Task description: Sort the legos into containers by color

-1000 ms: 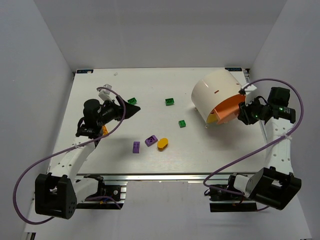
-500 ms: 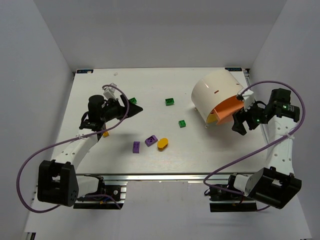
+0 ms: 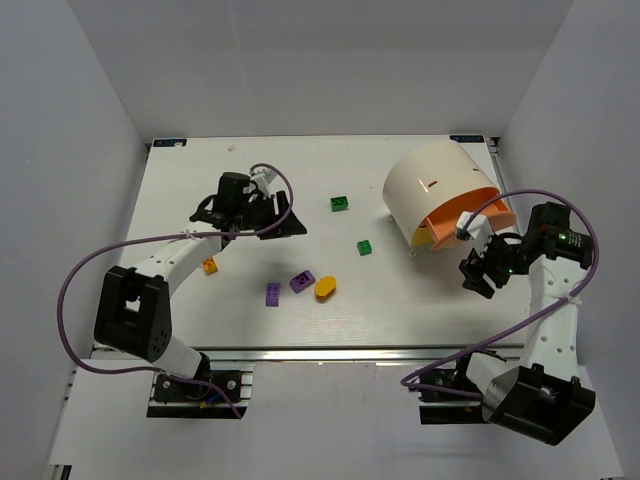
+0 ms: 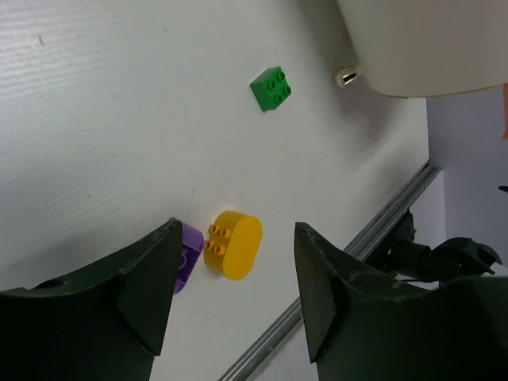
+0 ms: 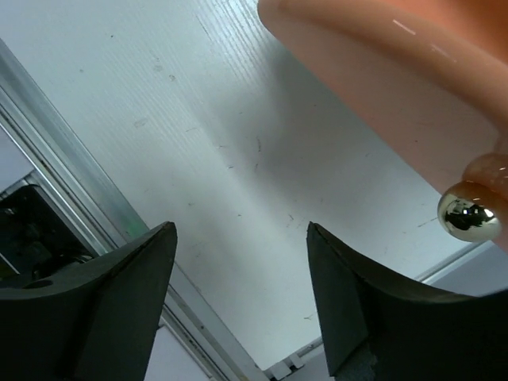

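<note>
**Top view.** The cream-white tub (image 3: 430, 185) lies on its side at the far right of the table (image 3: 200, 165). Its axis runs from far-left to near-right, and its orange face (image 3: 468, 213) is turned toward the right arm.

- Six pieces lie loose on the table.
- One green brick (image 3: 340, 204) is toward the far side, and a second is nearer (image 3: 365, 247).
- One purple brick (image 3: 273, 293) has its long axis running roughly near-to-far; another (image 3: 302, 281) lies slanted.
- The yellow oval piece (image 3: 325, 288) is just beside the slanted purple one. Its long axis appears to run near-left to far-right.
- A small orange brick (image 3: 210, 265) lies well apart at the left.
- A yellowish speck sits at the tub's near rim; it is too small to identify.

No brick is seen to be inside the tub, and no other container is in view. Judgement: the sorting is almost wholly outstanding.

The left gripper (image 3: 283, 220) hovers left of centre, pointing right. The right gripper (image 3: 478, 277) hangs near the orange face, apart from it.

**Left wrist view.** The fingers (image 4: 151, 286) are apart with nothing between them. The oval piece lies on the table below the gap, studs down. A purple brick is half hidden beside it, and a green brick lies beyond.

**Right wrist view.** The jaws are apart and empty over bare table. The orange face carries a gold knob (image 5: 466, 214). No brick is visible.
</note>
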`<state>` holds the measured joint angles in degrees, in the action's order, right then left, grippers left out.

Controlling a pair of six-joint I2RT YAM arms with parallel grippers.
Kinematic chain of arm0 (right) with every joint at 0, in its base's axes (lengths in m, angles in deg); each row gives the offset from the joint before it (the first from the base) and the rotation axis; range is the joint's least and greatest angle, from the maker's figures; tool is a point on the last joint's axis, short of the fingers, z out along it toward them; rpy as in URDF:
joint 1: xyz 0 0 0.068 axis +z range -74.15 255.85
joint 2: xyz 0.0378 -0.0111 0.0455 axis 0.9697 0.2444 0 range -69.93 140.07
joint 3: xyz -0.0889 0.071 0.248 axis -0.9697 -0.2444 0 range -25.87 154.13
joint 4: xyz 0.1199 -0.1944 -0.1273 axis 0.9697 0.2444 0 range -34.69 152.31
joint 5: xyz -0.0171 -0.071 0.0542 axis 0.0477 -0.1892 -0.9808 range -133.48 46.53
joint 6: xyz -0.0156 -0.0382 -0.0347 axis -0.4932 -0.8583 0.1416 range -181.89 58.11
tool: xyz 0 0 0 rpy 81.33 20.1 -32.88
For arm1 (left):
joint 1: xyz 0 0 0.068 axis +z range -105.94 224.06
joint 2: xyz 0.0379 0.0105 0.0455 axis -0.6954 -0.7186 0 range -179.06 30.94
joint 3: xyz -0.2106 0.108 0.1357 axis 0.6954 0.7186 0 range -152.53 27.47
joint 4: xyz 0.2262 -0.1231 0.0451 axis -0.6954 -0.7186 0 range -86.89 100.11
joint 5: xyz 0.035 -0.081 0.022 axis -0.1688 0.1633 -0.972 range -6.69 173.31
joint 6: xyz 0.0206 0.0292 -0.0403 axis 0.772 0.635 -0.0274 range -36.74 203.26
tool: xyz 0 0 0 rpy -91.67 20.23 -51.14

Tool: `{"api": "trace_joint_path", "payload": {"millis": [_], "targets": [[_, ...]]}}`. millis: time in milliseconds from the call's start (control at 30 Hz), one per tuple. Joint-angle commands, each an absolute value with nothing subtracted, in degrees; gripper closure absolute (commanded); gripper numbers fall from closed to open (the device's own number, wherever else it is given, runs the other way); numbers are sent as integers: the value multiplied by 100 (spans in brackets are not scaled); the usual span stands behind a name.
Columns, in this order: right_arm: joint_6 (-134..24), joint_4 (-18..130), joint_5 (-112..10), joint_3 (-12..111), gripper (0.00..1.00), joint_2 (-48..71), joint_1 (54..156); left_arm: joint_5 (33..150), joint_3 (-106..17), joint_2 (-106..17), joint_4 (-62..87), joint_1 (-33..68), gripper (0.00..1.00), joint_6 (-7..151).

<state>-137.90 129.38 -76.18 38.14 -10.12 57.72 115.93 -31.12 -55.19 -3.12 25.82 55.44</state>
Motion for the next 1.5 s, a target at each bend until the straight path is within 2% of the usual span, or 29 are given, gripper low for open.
{"api": "trace_joint_path", "payload": {"millis": [0, 67, 100, 167, 267, 300, 367, 433, 567, 667, 700, 767, 833, 1000, 1067, 1133, 1167, 1200, 1233, 1267, 1300, 1400, 1467], "targets": [[-13679, 13002, -7626, 3855, 30, -876, 5766, 11434, -3370, -5405, -808, 2428, 31, 5847], [-12631, 12574, -7380, 3838, 41, -875, 5748, 11442, -3379, -5423, -913, 2349, 31, 5952], [-12545, 12597, -7362, 3873, 50, -911, 5731, 11425, -3388, -5440, -992, 2262, 31, 5996], [-12439, 12510, -7362, 3829, 58, -1103, 5722, 11399, -3397, -5458, -1159, 2165, 32, 6136], [-13316, 13055, -7774, 3803, 68, -1480, 5739, 11293, -3440, -5554, -1370, 1901, 34, 6242], [-13561, 13063, -7880, 3733, 78, -1639, 5748, 11258, -3458, -5615, -1449, 1796, 34, 6269], [-14550, 13063, -8152, 3347, 85, -2007, 5792, 11135, -3528, -5695, -1520, 1743, 34, 6339], [-14950, 13072, -8424, 3127, 88, -2053, 5818, 11100, -3616, -5818, -1660, 1603, 33, 6392], [-15128, 13063, -9004, 3284, 83, -1667, 6012, 10810, -3871, -5941, -1915, 1400, 29, 6550], [-15382, 13072, -9540, 3206, 73, -1605, 6283, 10521, -3801, -5766, -1898, 1400, 26, 6437], [-15487, 13072, -9698, 3153, 64, -1614, 6354, 10432, -3723, -5705, -1872, 1400, 25, 6401], [-15847, 13072, -10121, 3047, 54, -1596, 6714, 10248, -3661, -5477, -1854, 1452, 22, 6287], [-16128, 13072, -10393, 2968, 41, -1474, 7177, 10019, -3634, -5240, -1906, 1514, 18, 6208], [-16455, 12898, -10342, 2915, 33, -1140, 8120, 9370, -3599, -4641, -2029, 1514, 12, 6015], [-16026, 12556, -10324, 2871, 32, -973, 8630, 9220, -3590, -4344, -2073, 1514, 12, 5909], [-15395, 11609, -10237, 2871, 32, -728, 9224, 8921, -3538, -4132, -2196, 1514, 12, 5717], [-14243, 11091, -10175, 2880, 32, -639, 9420, 8746, -3529, -4018, -2249, 1514, 11, 5628], [-13866, 10277, -9922, 2993, 31, -517, 9718, 8431, -3494, -3773, -2406, 1514, 11, 5549], [-13688, 10034, -9720, 3107, 28, -150, 9982, 8149, -3432, -3640, -2486, 1514, 9, 5374], [-13495, 9857, -9509, 3239, 16, 80, 10141, 7972, -3406, -3543, -2687, 1514, 9, 5268], [-13484, 9821, -9133, 3423, 11, 343, 10282, 7823, -3362, -3333, -2785, 1514, 8, 5180], [-13992, 10513, -8508, 4493, 11, 1773, 10827, 7418, -3274, -3147, -3188, 1567, 7, 4794], [-14038, 10366, -8286, 4681, 11, 2146, 11038, 7294, -3274, -3120, -3556, 1567, 7, 4626]]}}
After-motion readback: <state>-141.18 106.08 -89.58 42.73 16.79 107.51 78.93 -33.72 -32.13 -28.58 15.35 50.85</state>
